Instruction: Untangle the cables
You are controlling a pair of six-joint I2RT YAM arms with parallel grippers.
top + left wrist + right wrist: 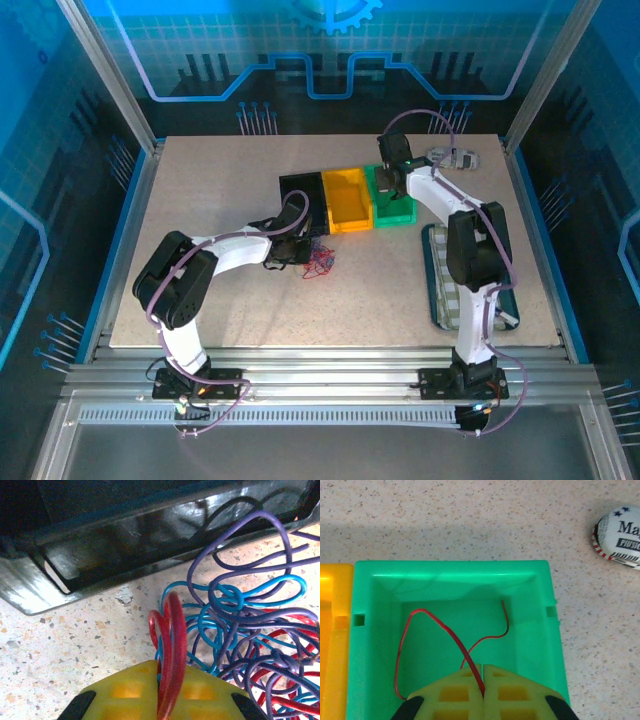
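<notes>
The cables (320, 262) are a small tangle of red, blue and purple strands on the table in front of the black bin (304, 200). In the left wrist view the tangle (240, 630) spreads to the right, and my left gripper (167, 680) is shut on a red loop (172, 645) at its left side. My right gripper (483, 672) hangs over the green bin (365, 645), shut on a single red cable (437, 622) whose free length curls down inside the bin. From above, that gripper (388, 185) sits over the green bin (400, 212).
A yellow bin (347, 200) stands between the black and green bins. A white labelled object (619, 537) lies on the table beyond the green bin, to its right. A striped tray (440, 280) lies by the right arm's base.
</notes>
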